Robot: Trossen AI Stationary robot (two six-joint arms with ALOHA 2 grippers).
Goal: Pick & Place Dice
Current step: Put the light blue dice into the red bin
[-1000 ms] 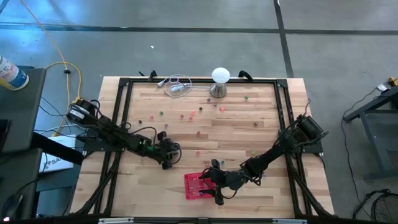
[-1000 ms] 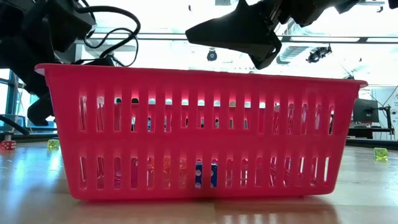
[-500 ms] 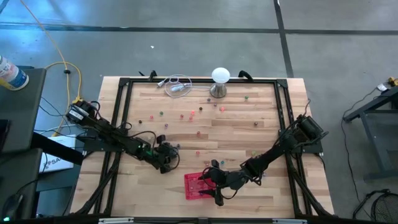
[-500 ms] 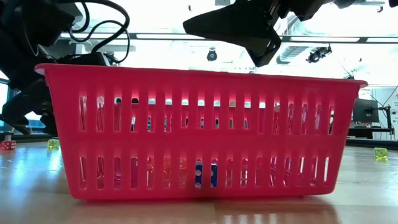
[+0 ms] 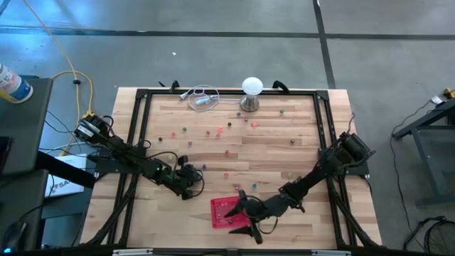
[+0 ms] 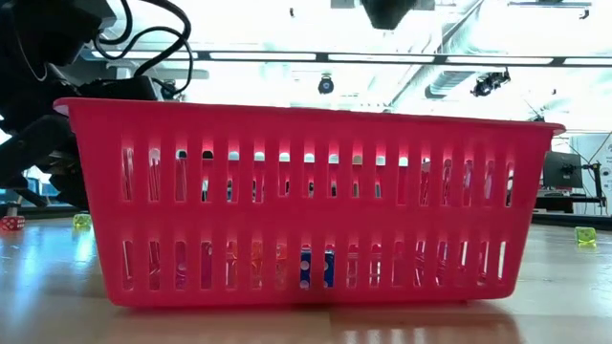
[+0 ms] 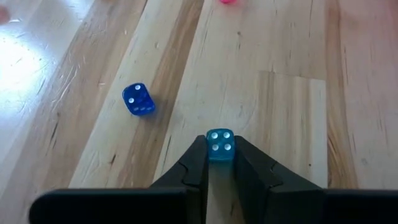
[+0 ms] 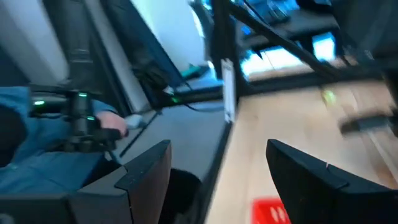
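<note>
A small teal die (image 7: 219,144) lies on the wooden table between the fingers of my left gripper (image 7: 220,163), which is shut on it at the table's near left (image 5: 189,186). A blue die (image 7: 138,99) lies just beyond it. More dice (image 5: 213,131) are scattered over the far half of the table. The red slotted basket (image 5: 224,212) stands near the front edge with several dice (image 6: 316,268) inside. My right gripper (image 5: 247,216) hovers open over the basket, its fingers (image 8: 146,168) wide apart and pointing level. My left gripper pinches the teal die's two opposite side faces (image 7: 211,149) between its fingertips. The fingers slant down at it from the table's left. The die's four-pip face is up, and its underside looks to be on the wood.
A white ball-topped metal stand (image 5: 252,92) and a coiled cable (image 5: 202,96) sit at the far edge. A black frame (image 5: 142,128) runs around the table top. Loose dice (image 6: 585,236) lie either side of the basket (image 6: 306,201) in the low view.
My left gripper has moved a little toward the table's near edge and sunk lower. My right gripper has risen above the basket and tipped up from slanting down to level, nearly leaving the top of the low view. The basket has stayed put.
</note>
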